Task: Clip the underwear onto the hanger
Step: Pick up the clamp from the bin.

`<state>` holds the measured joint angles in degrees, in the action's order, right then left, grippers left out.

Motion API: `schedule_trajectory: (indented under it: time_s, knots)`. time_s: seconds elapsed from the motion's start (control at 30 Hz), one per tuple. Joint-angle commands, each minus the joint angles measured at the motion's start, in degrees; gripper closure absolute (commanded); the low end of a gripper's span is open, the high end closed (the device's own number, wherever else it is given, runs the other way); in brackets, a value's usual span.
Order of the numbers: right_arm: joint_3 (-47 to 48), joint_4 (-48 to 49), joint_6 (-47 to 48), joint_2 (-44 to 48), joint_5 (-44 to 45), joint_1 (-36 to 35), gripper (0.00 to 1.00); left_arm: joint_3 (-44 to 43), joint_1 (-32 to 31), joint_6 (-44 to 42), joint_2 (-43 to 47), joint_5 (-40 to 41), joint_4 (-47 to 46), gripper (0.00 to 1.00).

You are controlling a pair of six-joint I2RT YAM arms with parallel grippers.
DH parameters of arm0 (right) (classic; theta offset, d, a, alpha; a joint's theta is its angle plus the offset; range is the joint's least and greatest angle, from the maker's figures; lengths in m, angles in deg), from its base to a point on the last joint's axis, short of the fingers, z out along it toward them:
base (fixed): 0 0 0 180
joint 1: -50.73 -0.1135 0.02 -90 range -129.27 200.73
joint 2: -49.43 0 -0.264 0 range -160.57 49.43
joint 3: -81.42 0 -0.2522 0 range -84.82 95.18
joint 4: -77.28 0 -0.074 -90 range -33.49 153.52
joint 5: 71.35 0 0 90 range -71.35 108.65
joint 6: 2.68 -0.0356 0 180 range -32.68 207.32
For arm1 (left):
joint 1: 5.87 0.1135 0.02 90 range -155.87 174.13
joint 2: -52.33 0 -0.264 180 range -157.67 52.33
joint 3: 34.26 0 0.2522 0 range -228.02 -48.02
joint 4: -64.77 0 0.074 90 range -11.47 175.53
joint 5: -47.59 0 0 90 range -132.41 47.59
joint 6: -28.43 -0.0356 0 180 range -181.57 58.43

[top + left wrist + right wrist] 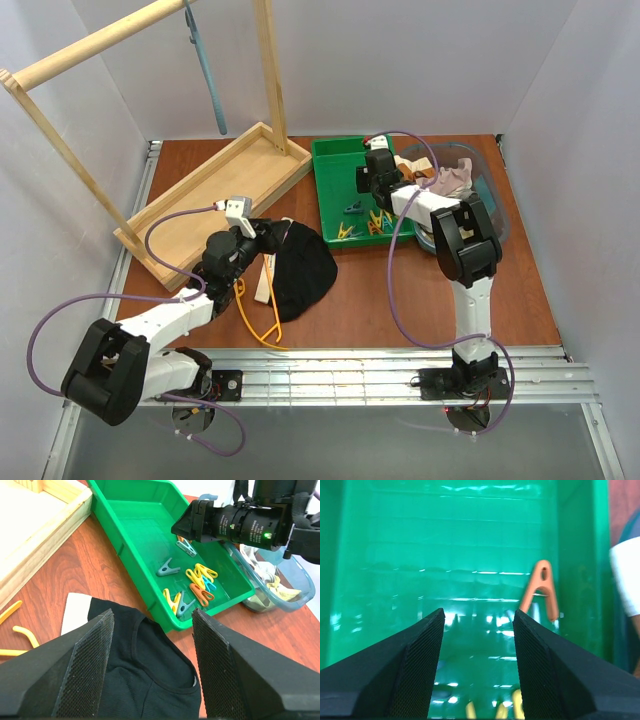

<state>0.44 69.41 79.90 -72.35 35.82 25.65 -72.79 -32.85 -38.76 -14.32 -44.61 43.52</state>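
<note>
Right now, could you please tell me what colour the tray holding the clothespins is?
The tray is bright green, clearest in the left wrist view.

The underwear (pixel 145 685) is matt black fine-knit cloth. The hanger (pixel 24 631) looks like smooth yellow-orange plastic. The green tray (pixel 445 540) is glossy moulded plastic with bright reflections, and the pegs (pixel 201 594) in it are smooth plastic. The surface (pixel 80 570) is red-brown wood-grain with a faint sheen. The rack base (pixel 225 185) is pale bare wood. The left end effector (pixel 152 616) and right end effector (pixel 479 612) carry matt black pads (pixel 420 680) with a rough mesh texture.
</note>
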Motion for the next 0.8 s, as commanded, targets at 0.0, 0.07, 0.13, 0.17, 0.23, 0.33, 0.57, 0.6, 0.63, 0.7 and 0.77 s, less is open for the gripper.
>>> schedule_trajectory:
  time_s: [0.0, 0.07, 0.13, 0.17, 0.23, 0.33, 0.57, 0.6, 0.63, 0.7, 0.77]
  knots:
    - [2.37, -1.32, 2.67, -1.79, 3.22, 1.44, 0.5, 0.08, -0.09, -1.63, 1.44, -0.62, 0.02, 0.43]
    - [2.37, -1.67, 3.2, -2.76, 3.83, 1.61, 0.51, 0.69, -0.09, -1.71, 1.88, -0.62, -0.06, 0.43]
    - [2.2, -2.02, 3.38, -3.64, 4.62, 1.88, 0.51, 1.13, -0.17, -1.54, 2.23, -0.62, -0.15, 0.43]
    - [2.11, -2.02, 3.46, -3.9, 4.8, 2.05, 0.52, 1.48, -0.09, -1.63, 2.58, -0.53, -0.15, 0.43]
    - [1.85, -2.02, 3.47, -4.43, 4.37, 2.58, 0.52, 1.66, -0.18, -1.71, 2.93, -0.35, -0.07, 0.43]
    - [1.32, -2.02, 3.29, -4.78, 3.84, 2.76, 0.57, 1.92, -0.09, -1.8, 3.2, 0.0, -0.15, 0.43]
    - [-1.14, -2.02, 3.11, -3.47, 2.78, 2.84, 0.73, 1.92, -0.17, -2.15, 2.93, 0.35, -0.15, 0.43]
    - [-1.66, -2.02, 3.11, -3.03, 2.7, 2.76, 0.78, 1.92, -0.18, -2.24, 3.02, 0.35, -0.07, 0.43]
    - [-2.97, -2.02, 3.11, -2.07, 2.61, 2.84, 0.79, 1.92, -0.09, -2.24, 3.02, 0.44, -0.06, 0.44]
    - [-4.3, -1.67, 3.03, -0.84, 2.43, 2.76, 0.81, 1.84, -0.09, -2.42, 3.19, 0.53, 0.11, 0.44]
    - [-6.23, -1.06, 3.2, 1.36, 2.43, 2.58, 0.82, 1.75, -0.09, -2.42, 3.28, 0.35, 0.37, 0.44]
